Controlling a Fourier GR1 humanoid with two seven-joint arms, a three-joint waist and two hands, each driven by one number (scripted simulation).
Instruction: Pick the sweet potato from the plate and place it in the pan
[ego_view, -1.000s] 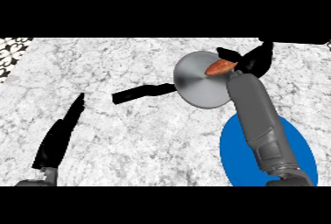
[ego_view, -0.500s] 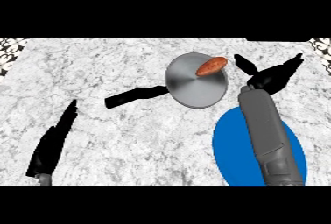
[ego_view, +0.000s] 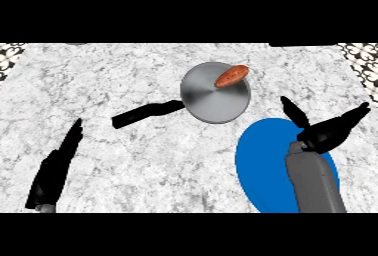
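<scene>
The orange sweet potato (ego_view: 231, 76) lies in the grey pan (ego_view: 210, 97), near its far right rim. The pan's black handle (ego_view: 146, 114) points left and toward me. A bare blue plate (ego_view: 262, 165) sits near the front right, partly under my right forearm. My right hand (ego_view: 326, 131) is open with fingers spread, above the plate's far right edge and apart from the pan. My left hand (ego_view: 57, 163) rests open at the lower left, fingers straight and pointing up.
The marble counter (ego_view: 111, 75) stretches around the pan and plate. Patterned tiles (ego_view: 362, 55) show at the far corners.
My right hand has let go of the sweet potato, which now lies in the pan, and has pulled back to the right and toward me over the plate. The left hand barely moved.
</scene>
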